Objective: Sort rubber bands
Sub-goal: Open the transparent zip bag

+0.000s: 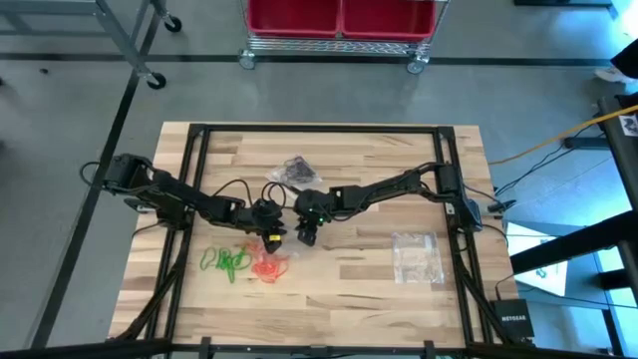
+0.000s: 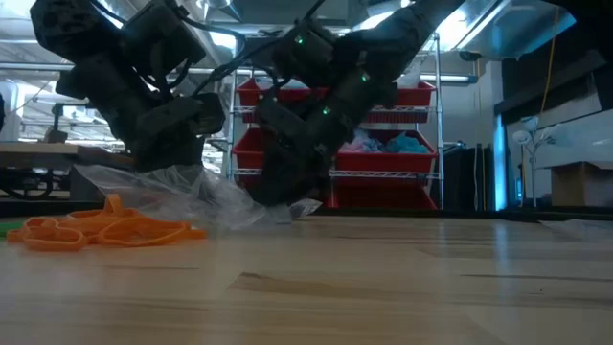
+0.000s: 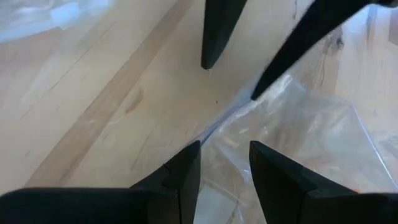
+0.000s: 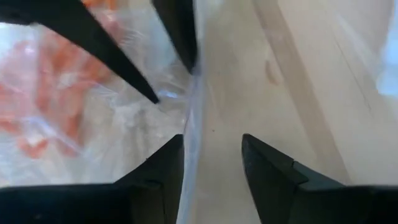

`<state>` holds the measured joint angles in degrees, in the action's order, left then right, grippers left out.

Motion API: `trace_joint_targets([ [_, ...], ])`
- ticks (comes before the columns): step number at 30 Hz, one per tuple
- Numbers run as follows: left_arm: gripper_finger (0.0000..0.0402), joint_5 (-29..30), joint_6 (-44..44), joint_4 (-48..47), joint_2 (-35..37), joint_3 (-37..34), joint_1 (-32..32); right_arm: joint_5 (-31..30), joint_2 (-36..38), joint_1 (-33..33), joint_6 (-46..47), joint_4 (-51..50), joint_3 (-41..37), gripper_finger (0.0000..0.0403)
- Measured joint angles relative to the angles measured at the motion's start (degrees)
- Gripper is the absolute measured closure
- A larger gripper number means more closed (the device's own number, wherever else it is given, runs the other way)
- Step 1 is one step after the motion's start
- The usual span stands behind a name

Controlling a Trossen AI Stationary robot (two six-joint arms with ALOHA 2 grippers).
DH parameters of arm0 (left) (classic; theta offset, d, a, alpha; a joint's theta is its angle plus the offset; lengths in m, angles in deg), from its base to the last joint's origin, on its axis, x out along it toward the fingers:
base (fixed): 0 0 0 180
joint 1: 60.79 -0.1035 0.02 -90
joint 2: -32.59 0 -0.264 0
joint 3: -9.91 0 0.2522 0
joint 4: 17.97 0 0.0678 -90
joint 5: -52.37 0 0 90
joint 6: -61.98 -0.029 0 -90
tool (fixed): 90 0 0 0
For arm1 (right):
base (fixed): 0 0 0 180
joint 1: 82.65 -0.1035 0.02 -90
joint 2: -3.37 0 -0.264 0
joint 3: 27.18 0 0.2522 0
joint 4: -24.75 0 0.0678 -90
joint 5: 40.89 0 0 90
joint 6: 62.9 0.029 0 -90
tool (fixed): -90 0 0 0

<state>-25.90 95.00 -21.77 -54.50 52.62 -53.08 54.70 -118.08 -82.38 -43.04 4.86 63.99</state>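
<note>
both grippers, left (image 1: 271,237) and right (image 1: 307,235), hold their jaws part-open over a clear bag (image 2: 196,199) beside the orange bands (image 1: 268,266); bands look light, floppy, pinch one strand.

left tool (image 1: 271,237) low at centre, fingers parted | right tool (image 1: 308,233) facing it, parted
</note>
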Motion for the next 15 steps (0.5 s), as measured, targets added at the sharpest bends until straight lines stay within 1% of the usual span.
trace_joint_targets([
  [6, 0.0273, 0.00, -0.43, 0.31, 0.00, 0.00, 0.00, -1.42, -0.50, 0.13, 2.68, -1.35, 0.00, 0.0249],
  [10, 0.0273, 0.00, -0.54, 0.37, 0.00, 0.00, 0.00, -4.09, -0.50, 0.11, 2.86, -1.40, 0.00, 0.0249],
  [15, 0.0273, -0.04, -0.70, 0.44, 0.00, 0.00, 0.00, -5.77, -0.50, 0.22, 4.92, -2.39, 0.00, 0.0249],
])
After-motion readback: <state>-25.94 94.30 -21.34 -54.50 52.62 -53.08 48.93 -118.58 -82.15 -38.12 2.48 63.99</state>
